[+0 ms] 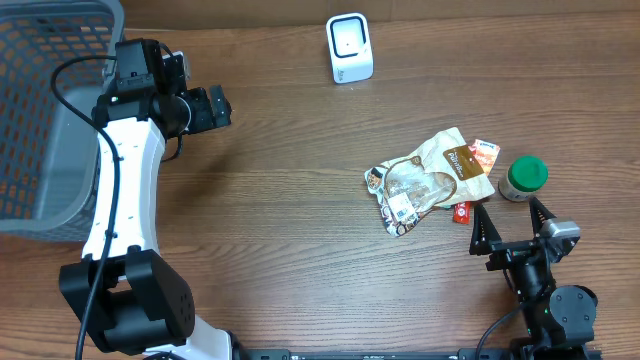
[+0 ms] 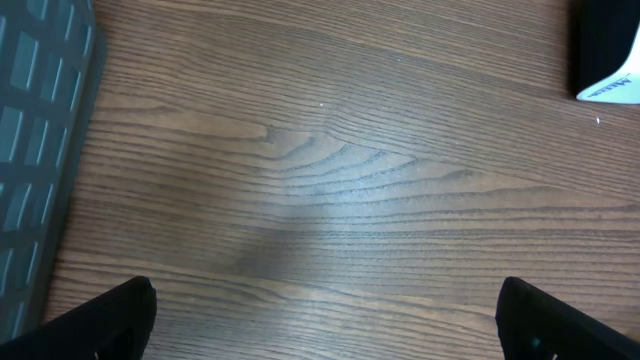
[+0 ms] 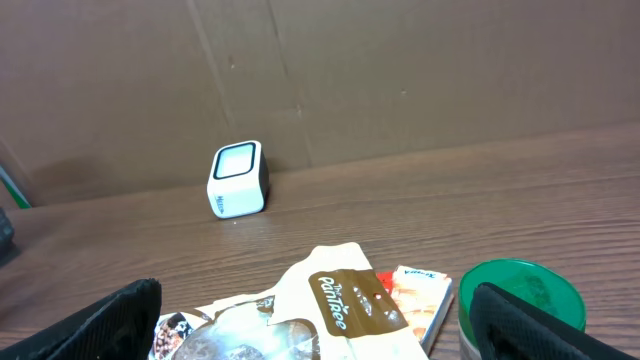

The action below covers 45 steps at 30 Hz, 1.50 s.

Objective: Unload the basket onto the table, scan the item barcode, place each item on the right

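A cream and brown snack bag (image 1: 428, 180) (image 3: 330, 305) lies flat at the table's right, over a small red and orange packet (image 1: 480, 155) (image 3: 415, 295). A green-lidded jar (image 1: 523, 178) (image 3: 520, 295) stands beside them. The white barcode scanner (image 1: 349, 48) (image 3: 238, 180) sits at the far middle; its edge shows in the left wrist view (image 2: 608, 50). My right gripper (image 1: 511, 225) (image 3: 320, 335) hangs open just short of the bag, holding nothing. At the far left, beside the basket, my left gripper (image 1: 218, 108) (image 2: 325, 320) is open over bare wood.
A grey mesh basket (image 1: 40, 110) (image 2: 35, 150) fills the left back corner. A brown cardboard wall (image 3: 400, 70) stands behind the scanner.
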{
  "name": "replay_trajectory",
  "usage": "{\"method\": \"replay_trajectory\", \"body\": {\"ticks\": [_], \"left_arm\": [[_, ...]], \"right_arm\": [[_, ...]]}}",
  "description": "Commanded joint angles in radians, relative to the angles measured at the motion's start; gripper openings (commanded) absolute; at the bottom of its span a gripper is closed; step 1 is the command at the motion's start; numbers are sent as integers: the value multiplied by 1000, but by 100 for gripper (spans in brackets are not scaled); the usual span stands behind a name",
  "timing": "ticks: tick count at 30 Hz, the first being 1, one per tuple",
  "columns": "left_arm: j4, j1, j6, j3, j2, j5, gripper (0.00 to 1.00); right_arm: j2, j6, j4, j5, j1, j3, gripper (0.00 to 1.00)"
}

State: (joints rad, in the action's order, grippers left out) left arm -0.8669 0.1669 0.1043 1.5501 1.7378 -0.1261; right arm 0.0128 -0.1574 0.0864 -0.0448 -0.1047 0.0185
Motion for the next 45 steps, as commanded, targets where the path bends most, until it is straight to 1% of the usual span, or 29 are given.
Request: {"method": "replay_trajectory", "body": {"ticks": [1, 3, 7, 14, 17, 22, 29, 33, 36, 45], "left_arm": [[3, -11, -4, 5, -36, 4, 100], [3, -25, -4, 5, -92, 3, 100], [3, -56, -4, 5, -263, 3, 100], [3, -59, -4, 5, -610, 3, 100], [3, -59, -4, 5, -713, 3, 100], [3, -59, -4, 5, -838, 3, 100], [3, -59, -4, -27, -875, 3, 100], [3, -59, -4, -109, -909, 3, 100], [3, -59, -5, -211, -953, 5, 100], [-1, -59, -4, -595, -1189, 6, 100]], "right_arm": [[-10, -7, -5, 6, 5, -11, 100], [-10, -7, -5, 6, 5, -11, 100], [-10, -7, -5, 6, 5, -11, 100], [-10, -7, -5, 6, 5, -11, 100], [-10, -7, -5, 6, 5, -11, 100], [-10, -7, -5, 6, 5, -11, 100], [-10, -7, -5, 6, 5, -11, 100], [-10, -7, -5, 6, 5, -11, 100], [-10, -7, -5, 6, 5, -11, 100], [-10, -7, -5, 6, 5, -11, 100]]}}
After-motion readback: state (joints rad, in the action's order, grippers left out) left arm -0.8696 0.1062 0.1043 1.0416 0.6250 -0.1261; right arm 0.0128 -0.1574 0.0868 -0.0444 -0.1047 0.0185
